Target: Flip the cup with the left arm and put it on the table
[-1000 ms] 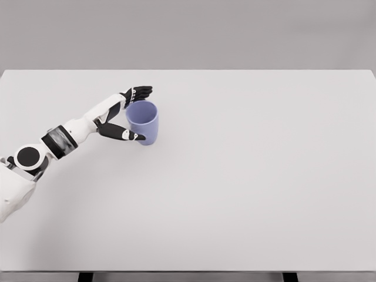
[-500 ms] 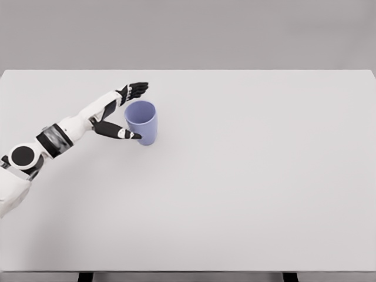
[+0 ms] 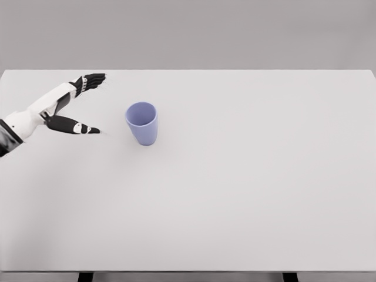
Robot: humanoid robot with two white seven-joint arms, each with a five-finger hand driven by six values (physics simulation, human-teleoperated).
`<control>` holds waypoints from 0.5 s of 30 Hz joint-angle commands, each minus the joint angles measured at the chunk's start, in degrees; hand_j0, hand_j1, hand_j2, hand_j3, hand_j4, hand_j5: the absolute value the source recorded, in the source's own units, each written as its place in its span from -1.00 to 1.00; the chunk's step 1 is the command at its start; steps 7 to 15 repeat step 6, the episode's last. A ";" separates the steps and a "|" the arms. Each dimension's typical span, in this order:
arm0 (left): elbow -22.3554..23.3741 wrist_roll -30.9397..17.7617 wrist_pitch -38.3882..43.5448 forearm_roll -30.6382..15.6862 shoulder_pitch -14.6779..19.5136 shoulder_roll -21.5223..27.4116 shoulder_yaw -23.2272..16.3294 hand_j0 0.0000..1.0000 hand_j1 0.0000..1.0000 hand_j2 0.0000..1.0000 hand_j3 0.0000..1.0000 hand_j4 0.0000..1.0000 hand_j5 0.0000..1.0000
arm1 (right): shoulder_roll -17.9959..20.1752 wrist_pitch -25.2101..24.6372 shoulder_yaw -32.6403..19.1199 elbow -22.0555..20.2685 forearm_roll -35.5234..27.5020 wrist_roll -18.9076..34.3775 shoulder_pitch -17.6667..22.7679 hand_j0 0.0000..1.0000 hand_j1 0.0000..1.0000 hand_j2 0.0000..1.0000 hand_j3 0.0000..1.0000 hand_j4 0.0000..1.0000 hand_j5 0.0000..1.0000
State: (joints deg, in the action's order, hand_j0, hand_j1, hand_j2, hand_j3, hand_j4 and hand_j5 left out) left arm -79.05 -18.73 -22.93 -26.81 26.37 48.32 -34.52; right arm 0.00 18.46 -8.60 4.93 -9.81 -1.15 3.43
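A lavender-blue cup [image 3: 142, 123] stands upright on the white table [image 3: 247, 176], mouth up, left of the middle and toward the far side. My left hand [image 3: 88, 104] is well to the cup's left, apart from it, with black fingers [image 3: 93, 79] and thumb spread wide and nothing between them. Its white forearm [image 3: 35, 111] runs off the picture's left edge. The right arm does not show.
The table's far edge [image 3: 188, 70] meets a plain grey wall. Its front edge [image 3: 188, 271] runs along the bottom of the picture, with dark legs just below.
The left hand has let go of the cup and pulled back to the left, away from it. The cup stays upright where it was set.
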 commanded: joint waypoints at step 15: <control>-0.05 0.09 0.60 -0.35 -0.35 6.00 2.18 1.00 1.00 1.00 1.00 1.00 1.00 | 0.00 0.00 -0.01 -0.01 -0.04 0.00 0.00 1.00 1.00 1.00 1.00 1.00 1.00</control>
